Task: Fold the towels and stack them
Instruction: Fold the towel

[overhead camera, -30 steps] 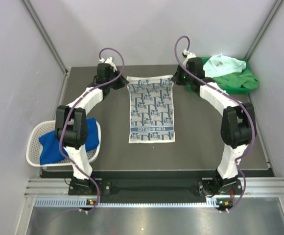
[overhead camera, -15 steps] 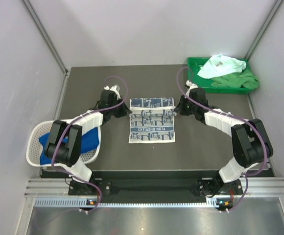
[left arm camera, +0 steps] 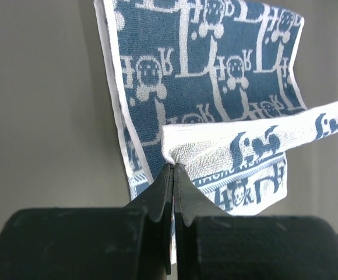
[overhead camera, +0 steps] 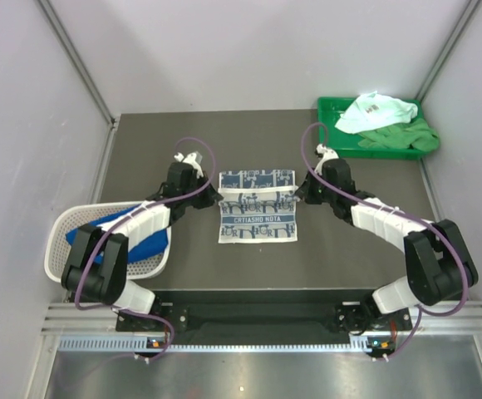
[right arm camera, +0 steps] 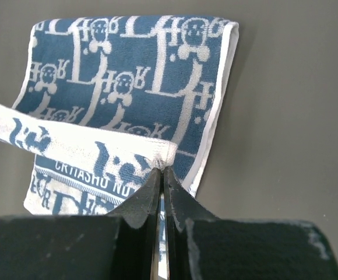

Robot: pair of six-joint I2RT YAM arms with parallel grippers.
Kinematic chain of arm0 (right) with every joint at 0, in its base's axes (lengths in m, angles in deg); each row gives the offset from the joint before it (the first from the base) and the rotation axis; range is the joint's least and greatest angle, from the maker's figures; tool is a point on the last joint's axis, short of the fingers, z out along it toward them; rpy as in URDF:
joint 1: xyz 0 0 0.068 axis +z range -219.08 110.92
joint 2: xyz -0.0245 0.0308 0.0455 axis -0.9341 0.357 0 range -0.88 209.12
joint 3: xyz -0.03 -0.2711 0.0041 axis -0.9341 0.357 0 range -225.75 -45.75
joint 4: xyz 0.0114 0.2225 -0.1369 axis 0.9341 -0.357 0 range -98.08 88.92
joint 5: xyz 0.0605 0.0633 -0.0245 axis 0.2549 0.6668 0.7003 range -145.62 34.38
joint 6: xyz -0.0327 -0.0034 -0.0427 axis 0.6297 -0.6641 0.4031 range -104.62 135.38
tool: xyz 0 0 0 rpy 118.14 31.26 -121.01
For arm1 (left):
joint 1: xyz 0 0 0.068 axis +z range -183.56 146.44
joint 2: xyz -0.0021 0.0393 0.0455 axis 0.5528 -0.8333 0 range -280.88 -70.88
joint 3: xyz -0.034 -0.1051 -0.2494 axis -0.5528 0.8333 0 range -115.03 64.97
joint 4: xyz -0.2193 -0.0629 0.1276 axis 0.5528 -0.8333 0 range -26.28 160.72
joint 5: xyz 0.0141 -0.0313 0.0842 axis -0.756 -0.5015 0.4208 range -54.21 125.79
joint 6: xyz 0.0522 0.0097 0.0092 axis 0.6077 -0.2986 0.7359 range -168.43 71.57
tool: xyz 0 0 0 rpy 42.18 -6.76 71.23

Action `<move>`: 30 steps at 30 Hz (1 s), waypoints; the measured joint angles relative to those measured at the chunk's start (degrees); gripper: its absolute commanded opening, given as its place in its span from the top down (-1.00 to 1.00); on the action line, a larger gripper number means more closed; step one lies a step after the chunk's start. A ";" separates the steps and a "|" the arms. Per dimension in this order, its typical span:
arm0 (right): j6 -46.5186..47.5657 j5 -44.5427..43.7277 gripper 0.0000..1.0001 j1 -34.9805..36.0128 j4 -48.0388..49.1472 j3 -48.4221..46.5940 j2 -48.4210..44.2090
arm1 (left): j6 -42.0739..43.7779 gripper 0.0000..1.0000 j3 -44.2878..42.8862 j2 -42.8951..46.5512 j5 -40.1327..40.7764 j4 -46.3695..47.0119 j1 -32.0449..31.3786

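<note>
While both arms reach in low over the dark table (overhead camera: 349, 258), each pincer is clamped on a corner of the same cloth, the white towel with navy logo print (overhead camera: 258, 220); the left gripper (left arm camera: 173, 168) pinches the left corner and the right gripper (right arm camera: 161, 170) the right corner, with the fingers of each pressed together and only fabric between them.

Printed towel: lies at the middle of the table, between the two grippers; the held edge is lifted and stretched as a white band across the towel's middle; the far part shows its darker navy side; the near part lies flat, with a lettered banner along it.

Count, top view:
- towels: four
  - one printed, as above
  - one royal blue towel (overhead camera: 148, 243) in the white mesh basket (overhead camera: 54, 249) at the near left, partly under the left arm
  - one mint towel (overhead camera: 378, 108) lying on one green towel (overhead camera: 407, 137), both in the green tray (overhead camera: 328, 108) at the far right corner, well apart from the grippers
- baskets: one; trays: one; arms: two — grippers: two, both holding
</note>
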 measured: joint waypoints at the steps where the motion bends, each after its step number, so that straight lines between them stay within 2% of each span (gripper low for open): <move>1: -0.02 -0.17 1.00 0.04 0.02 0.59 -0.50 | 0.00 1.00 0.57 0.42 0.00 -0.07 -0.28; 19: -2.73 -1.68 1.00 4.28 3.56 10.84 -2.99 | 0.04 1.00 10.58 4.52 1.20 1.31 -2.58; 22: -2.97 -1.81 1.00 4.42 3.65 11.19 -3.48 | -0.15 0.96 11.87 5.01 1.11 1.95 -2.86; 26: -3.02 -2.16 1.00 4.42 3.78 11.26 -4.42 | -0.28 0.80 13.00 5.90 1.09 2.78 -3.39; 30: -3.37 -2.67 1.00 4.42 4.61 12.33 -5.31 | -0.26 0.77 13.75 6.75 1.14 3.21 -4.13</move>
